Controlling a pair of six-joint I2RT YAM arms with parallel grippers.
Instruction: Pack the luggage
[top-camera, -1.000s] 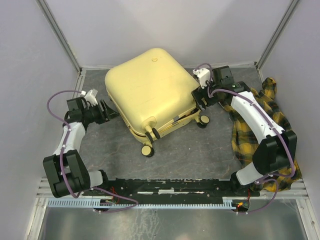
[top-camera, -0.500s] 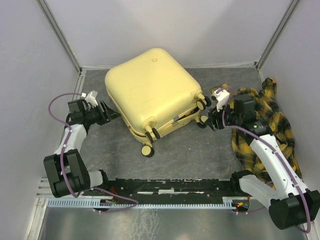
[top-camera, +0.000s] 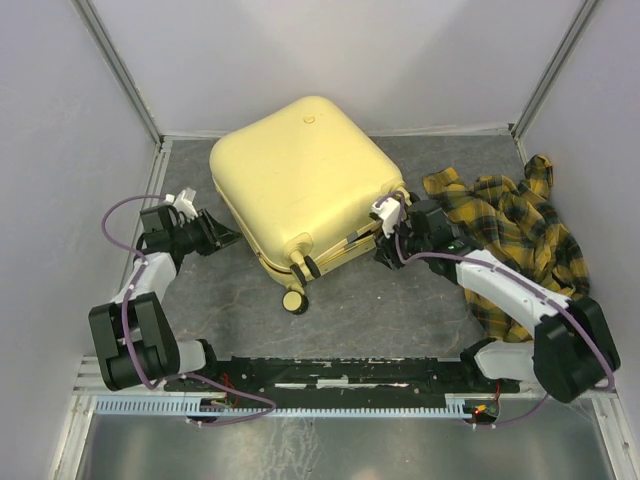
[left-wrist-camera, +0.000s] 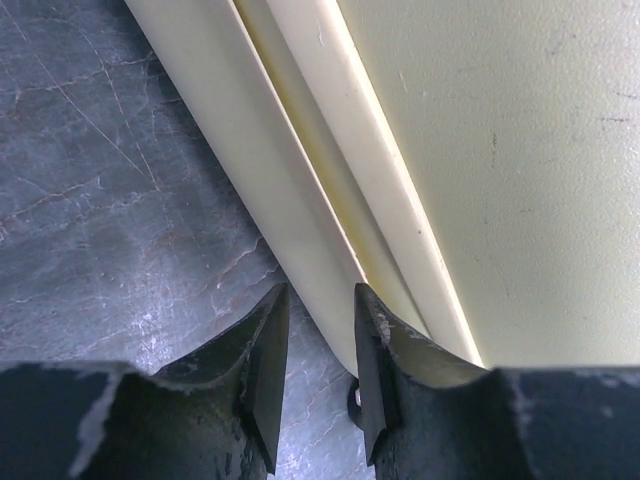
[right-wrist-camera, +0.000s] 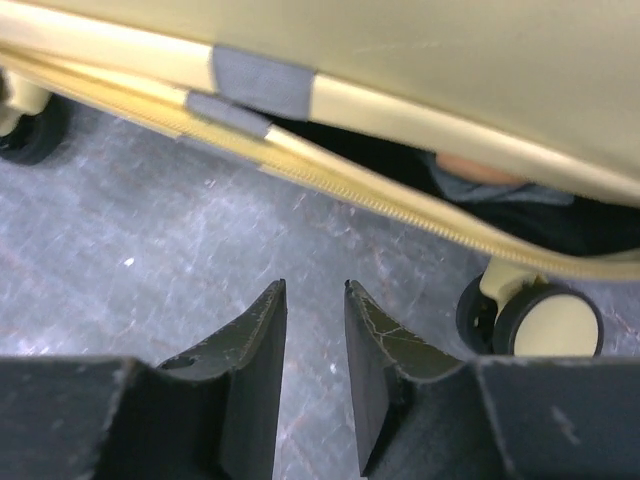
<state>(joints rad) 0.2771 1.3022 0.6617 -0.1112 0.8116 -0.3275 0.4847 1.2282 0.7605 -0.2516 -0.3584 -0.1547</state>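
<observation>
Scene: seen from above, two robot arms reach across a grey, stone-patterned worktop (top-camera: 350, 310) enclosed by pale walls.
Suitcase: a large pale yellow hard-shell suitcase (top-camera: 300, 180) lies flat at the back middle of the worktop. It is turned at an angle, with its wheels toward the near side.
Suitcase opening: on the wheel side the two shells stand slightly apart. The zip (right-wrist-camera: 330, 170) is undone and dark lining (right-wrist-camera: 400, 160) shows in the gap.
Wheels: the right wrist view shows two pale wheels (right-wrist-camera: 545, 320) with black tyres resting on the worktop.
Left tool: the left tool (top-camera: 226, 238) sits low at the suitcase's left edge. Its fingers are narrowly apart, with nothing clamped between them, and the tips are just beside the seam between the shells. Whether they touch it cannot be told.
Right tool: the right tool (top-camera: 384, 256) sits low by the wheel side, pointing at the open gap. Its fingers are narrowly apart over bare worktop and hold nothing.
Cloth: a yellow and black checked cloth (top-camera: 520, 230) lies crumpled on the right of the worktop, partly under the right arm.
</observation>
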